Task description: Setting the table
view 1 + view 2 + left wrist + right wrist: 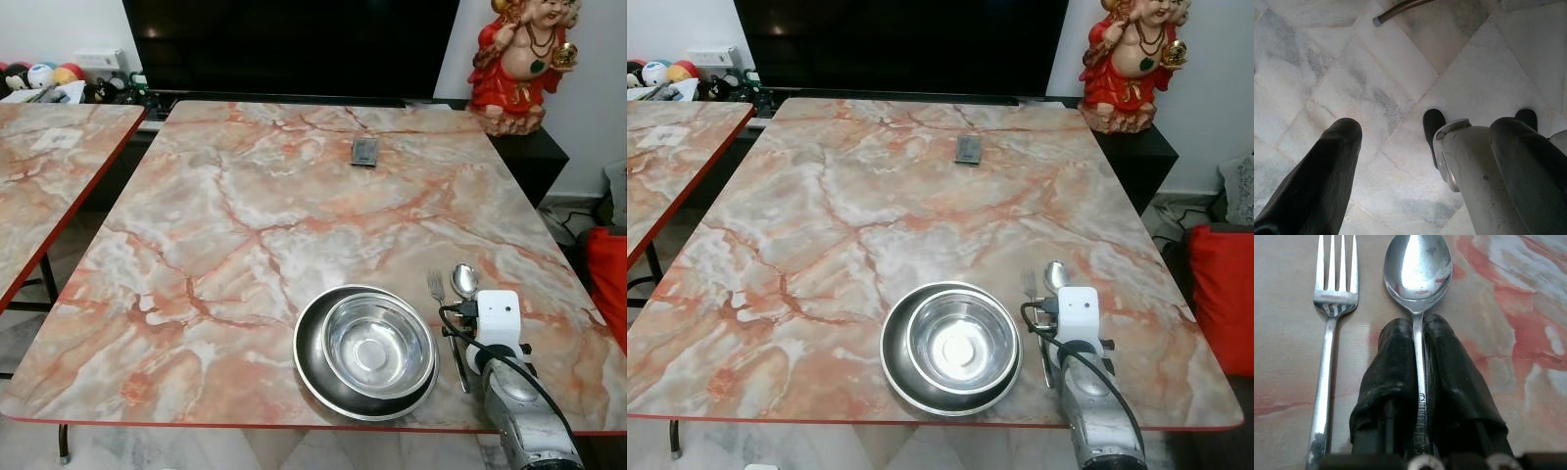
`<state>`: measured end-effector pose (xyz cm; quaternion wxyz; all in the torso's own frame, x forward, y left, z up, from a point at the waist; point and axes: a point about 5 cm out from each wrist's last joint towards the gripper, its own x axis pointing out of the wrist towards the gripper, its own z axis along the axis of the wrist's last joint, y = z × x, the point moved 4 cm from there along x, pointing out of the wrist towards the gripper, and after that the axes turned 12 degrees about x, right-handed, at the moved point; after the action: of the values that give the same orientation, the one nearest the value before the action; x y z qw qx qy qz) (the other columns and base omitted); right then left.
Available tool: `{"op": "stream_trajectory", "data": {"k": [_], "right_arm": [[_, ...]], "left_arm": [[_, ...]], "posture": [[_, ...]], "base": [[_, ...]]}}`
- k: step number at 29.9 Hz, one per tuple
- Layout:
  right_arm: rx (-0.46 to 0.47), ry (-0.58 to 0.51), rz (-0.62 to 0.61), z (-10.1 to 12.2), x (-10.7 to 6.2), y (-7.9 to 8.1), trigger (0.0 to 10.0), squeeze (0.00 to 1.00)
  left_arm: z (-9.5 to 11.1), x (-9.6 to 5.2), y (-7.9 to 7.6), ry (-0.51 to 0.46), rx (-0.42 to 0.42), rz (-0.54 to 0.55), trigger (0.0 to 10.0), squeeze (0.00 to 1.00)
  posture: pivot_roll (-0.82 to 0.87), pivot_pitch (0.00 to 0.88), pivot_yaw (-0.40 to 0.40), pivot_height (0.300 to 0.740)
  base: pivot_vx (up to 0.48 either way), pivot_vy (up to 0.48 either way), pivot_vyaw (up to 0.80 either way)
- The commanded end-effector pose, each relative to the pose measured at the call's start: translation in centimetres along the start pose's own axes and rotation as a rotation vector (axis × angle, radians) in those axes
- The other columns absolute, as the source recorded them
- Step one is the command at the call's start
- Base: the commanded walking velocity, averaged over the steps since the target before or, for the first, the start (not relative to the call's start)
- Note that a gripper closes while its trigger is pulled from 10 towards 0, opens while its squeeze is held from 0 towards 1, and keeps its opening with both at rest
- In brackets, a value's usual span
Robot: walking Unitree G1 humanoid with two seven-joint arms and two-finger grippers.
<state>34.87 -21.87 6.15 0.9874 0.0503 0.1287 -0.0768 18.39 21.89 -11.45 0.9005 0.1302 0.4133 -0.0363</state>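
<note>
Right gripper (1419,362) pinches a spoon (1418,269) on the marble table (245,215).
Fork (1332,308) lies alongside — bowl (377,345) on plate (312,367) at nine o'clock; left gripper (1420,161) hangs spread.

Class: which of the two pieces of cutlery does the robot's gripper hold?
The spoon: the right gripper pinches its handle, while the fork lies free beside it.
</note>
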Motion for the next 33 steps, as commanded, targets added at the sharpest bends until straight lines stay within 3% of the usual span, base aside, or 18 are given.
{"op": "stream_trajectory", "data": {"k": [1,11,22,33], "right_arm": [[-0.003,0.036,0.004,-1.0,-0.2,0.2,10.0,0.00],[-0.011,0.038,-0.013,-1.1,-0.4,-0.1,10.0,0.00],[0.030,-0.018,-0.028,0.9,-1.3,-0.2,10.0,0.00],[0.022,-0.006,-0.052,0.6,-1.7,-0.8,10.0,0.00]], "left_arm": [[-0.8,-0.2,-0.2,0.022,-0.007,-0.001,10.0,0.00],[-0.8,-0.2,-0.2,0.021,-0.009,-0.001,10.0,0.00],[-0.6,-0.2,0.0,0.019,-0.005,0.001,10.0,0.00],[-0.6,-0.2,-0.1,0.020,-0.005,-0.002,10.0,0.00]], "posture": [[0.00,0.125,-0.025,0.740],[0.00,0.123,-0.026,0.740],[-0.01,0.119,-0.023,0.740],[-0.01,0.121,-0.024,0.740]], "base": [[0.000,0.000,0.00],[0.000,0.000,0.00],[0.000,0.000,0.00],[0.000,0.000,0.00]]}}
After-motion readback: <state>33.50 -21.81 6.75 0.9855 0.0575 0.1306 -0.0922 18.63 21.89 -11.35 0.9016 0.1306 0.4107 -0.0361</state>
